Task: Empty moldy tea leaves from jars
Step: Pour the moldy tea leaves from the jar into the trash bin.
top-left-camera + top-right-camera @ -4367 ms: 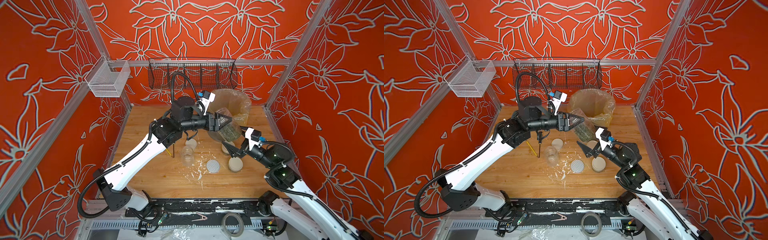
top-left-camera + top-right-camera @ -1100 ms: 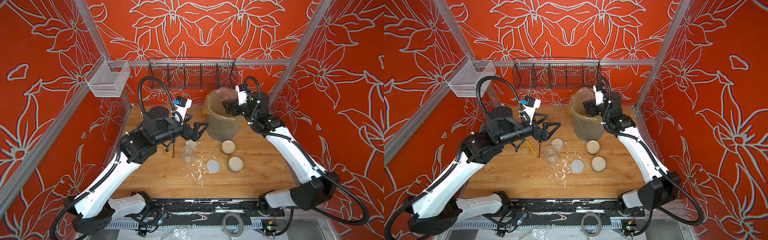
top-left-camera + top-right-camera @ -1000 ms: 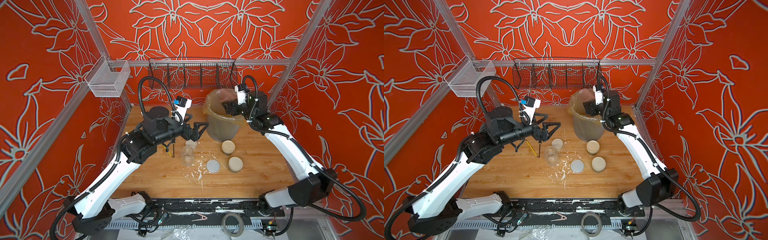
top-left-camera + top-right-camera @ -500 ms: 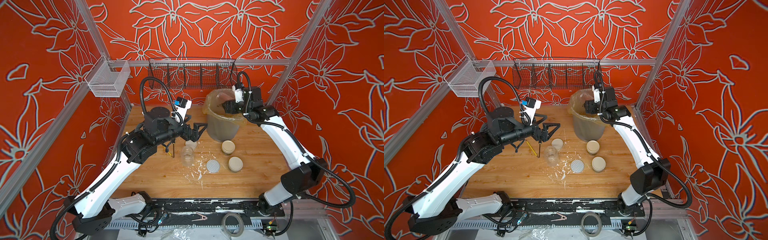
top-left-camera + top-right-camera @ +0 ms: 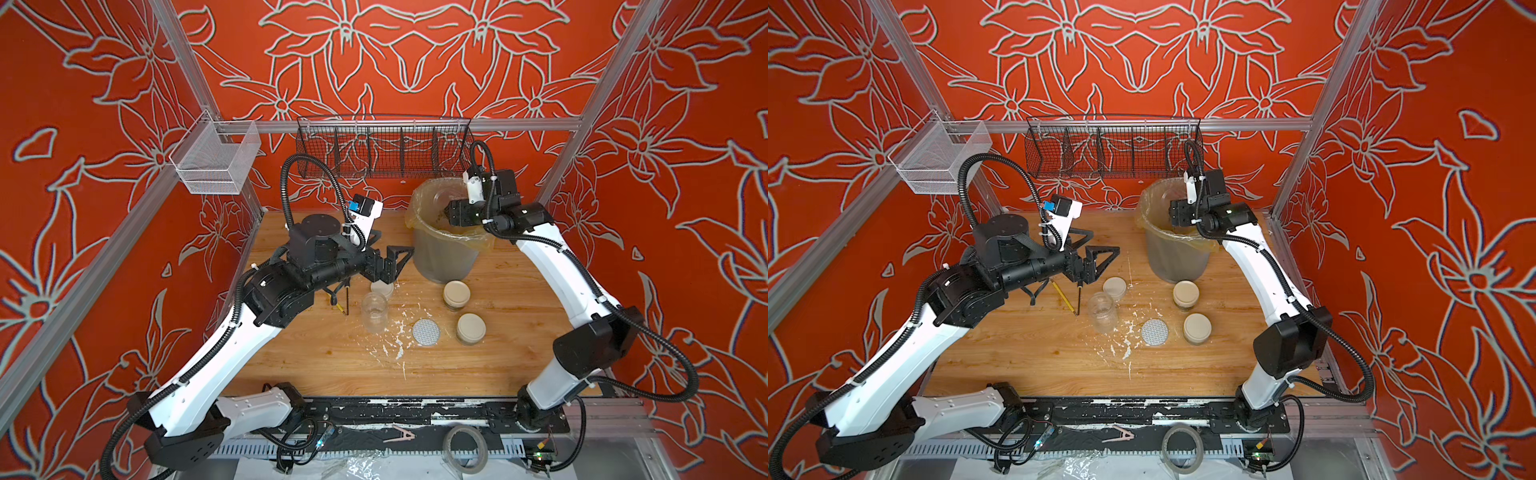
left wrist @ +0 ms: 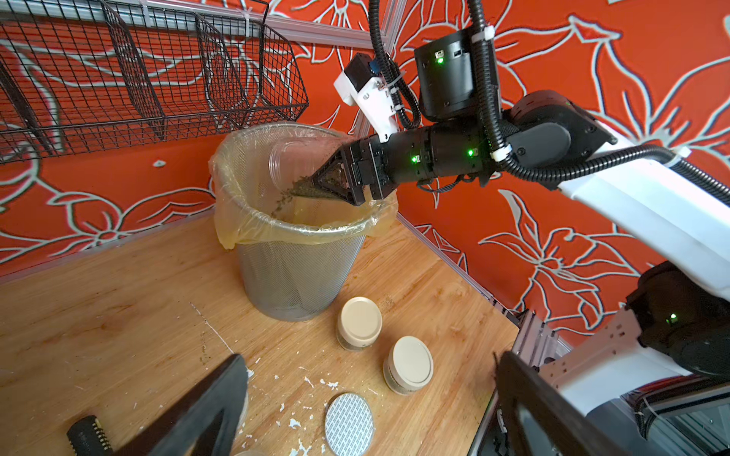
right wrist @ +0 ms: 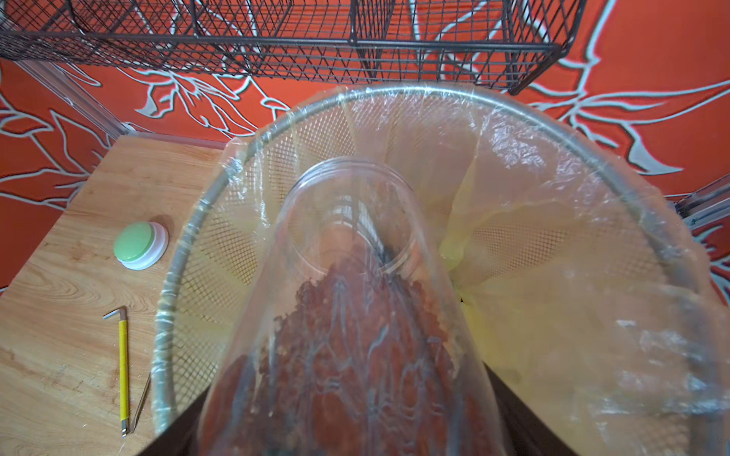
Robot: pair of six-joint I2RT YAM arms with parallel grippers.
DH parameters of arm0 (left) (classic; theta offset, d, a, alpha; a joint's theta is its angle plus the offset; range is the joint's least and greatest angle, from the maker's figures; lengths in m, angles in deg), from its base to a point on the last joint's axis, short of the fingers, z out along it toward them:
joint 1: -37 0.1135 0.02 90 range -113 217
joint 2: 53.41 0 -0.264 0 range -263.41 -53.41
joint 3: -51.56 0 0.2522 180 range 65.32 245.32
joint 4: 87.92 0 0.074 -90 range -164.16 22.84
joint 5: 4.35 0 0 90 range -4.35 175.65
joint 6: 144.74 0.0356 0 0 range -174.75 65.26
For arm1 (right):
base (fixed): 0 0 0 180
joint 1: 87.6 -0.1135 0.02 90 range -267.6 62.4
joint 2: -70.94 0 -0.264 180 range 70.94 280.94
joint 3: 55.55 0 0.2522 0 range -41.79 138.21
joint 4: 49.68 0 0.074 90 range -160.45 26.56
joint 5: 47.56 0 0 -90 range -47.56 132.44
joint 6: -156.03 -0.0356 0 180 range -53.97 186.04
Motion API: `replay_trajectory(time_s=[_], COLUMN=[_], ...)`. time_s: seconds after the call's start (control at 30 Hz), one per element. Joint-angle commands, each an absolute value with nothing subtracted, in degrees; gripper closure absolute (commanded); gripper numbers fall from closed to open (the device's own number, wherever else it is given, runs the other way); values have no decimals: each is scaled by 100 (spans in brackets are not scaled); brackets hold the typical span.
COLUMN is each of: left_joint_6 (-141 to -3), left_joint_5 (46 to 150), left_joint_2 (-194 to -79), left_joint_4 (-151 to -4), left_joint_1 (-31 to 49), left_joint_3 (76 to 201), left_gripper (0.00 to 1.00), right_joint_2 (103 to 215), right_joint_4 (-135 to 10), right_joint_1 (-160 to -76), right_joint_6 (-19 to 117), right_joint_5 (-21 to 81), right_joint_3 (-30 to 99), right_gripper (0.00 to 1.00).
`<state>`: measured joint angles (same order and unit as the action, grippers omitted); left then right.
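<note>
Below right gripper (image 6: 320,182): lined mesh bin (image 6: 292,272); jaws clamp tilted jar (image 6: 291,158), tea leaves (image 6: 298,190) near its mouth; left gripper (image 5: 395,261) wide, empty.

No words, numbers or brand names can be read anywhere. Nothing that can be made out is written on any jar (image 5: 471,328) or on the bin (image 5: 444,257).

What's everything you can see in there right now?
tilted jar: one, clear glass, over the bin
tea leaves: some, dark olive-brown, inside tilted jar
open jar: one, clear, standing on table
lidded jars: two, cream lids, near bin
loose lids: two, cream and grey-dotted, on table
bin: one, grey mesh, yellowish liner, table's back
wire baskets: two, black and white, hung above table
left gripper: open, empty, above table
right gripper: shut on tilted jar
</note>
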<state>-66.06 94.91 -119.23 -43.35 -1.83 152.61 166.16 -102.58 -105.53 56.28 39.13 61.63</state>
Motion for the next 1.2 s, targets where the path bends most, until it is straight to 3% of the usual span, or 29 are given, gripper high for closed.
replay_trajectory(time_s=[0.0, 0.33, 0.73, 1.17], left_joint_6=[-6511, -6494, -6449, -6441], left_joint_5=[9488, 9488, 9470, 9479], left_joint_2=[-11906, -11899, -11893, -11885], left_joint_4=[-4366, -4375, -4340, -4340], left_joint_1=[-158, -159, -158, -158], left_joint_3=[15286, 15295, 15295, 15286], left_gripper=[3, 3, 3, 3], right_joint_2=[16665, 17230, 17412, 17347], right_joint_4=[-10404, -11203, -11285, -11301], right_joint_1=[-10517, -10509, -10509, -10509], right_joint_6=[5445, 5489, 5482, 5539], right_joint_5=[4037, 4063, 3704, 3963], right_joint_3=[6425, 7414, 7658, 7624], right_gripper=[58, 58, 58, 58])
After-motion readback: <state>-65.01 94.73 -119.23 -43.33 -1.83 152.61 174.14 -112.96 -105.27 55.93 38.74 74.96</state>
